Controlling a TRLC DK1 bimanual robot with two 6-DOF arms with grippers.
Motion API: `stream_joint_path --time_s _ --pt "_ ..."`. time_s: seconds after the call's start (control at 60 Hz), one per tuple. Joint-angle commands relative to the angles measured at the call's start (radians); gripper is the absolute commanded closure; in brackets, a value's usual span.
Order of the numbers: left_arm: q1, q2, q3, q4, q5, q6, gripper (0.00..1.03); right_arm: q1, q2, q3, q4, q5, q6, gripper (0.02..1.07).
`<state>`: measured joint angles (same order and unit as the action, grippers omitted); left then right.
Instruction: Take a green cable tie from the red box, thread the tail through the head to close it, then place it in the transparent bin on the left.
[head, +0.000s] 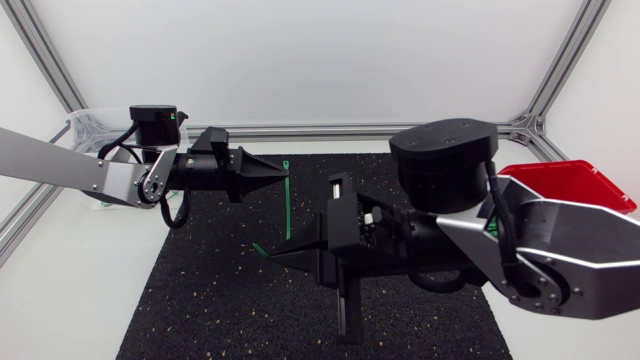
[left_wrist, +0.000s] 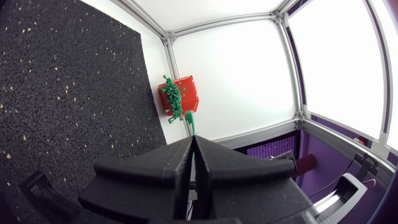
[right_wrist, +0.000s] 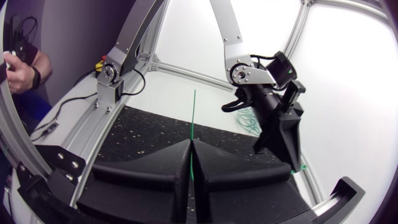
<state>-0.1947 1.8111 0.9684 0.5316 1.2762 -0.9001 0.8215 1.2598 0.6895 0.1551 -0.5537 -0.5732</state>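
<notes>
- Jaws, both pairs: clamped shut on one green cable tie (head: 284, 205), left jaws near one end, right jaws near the other.
- Left a short stub of tie poking out ahead of each pair of tips.
- Ran straight from one pair of tips to the other, long axis spanning the gap, over the black mat (head: 200, 290); no loop seen.
- Judged threading as the step in hand: called for turning the two held ends toward each other.
- Red box (head: 565, 182) well behind right jaws; transparent bin (head: 82, 125) behind left jaws, nearer that arm.
</notes>
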Motion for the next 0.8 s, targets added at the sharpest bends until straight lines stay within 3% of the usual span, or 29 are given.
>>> stream_joint_path --time_s 0.0,0.25,0.45,0.633,0.783 --pt "-0.011 -0.047 -0.030 0.045 -0.009 0.021 1.00 -0.012 0.023 0.027 -0.028 -0.040 0.110 1.02" --pt "-0.017 -0.116 -0.051 0.073 -0.084 0.153 1.00 -0.093 0.033 0.096 -0.183 -0.265 0.268 1.02" --pt "-0.051 -0.187 -0.099 0.074 -0.112 0.240 1.00 -0.165 0.055 0.180 -0.367 -0.512 0.365 1.02" --pt "-0.106 -0.285 -0.168 0.076 -0.169 0.297 1.00 -0.171 0.039 0.216 -0.486 -0.614 0.447 1.02" --pt "-0.153 -0.380 -0.218 0.074 -0.216 0.308 1.00 -0.193 0.115 0.383 -0.864 -0.753 0.477 1.02"
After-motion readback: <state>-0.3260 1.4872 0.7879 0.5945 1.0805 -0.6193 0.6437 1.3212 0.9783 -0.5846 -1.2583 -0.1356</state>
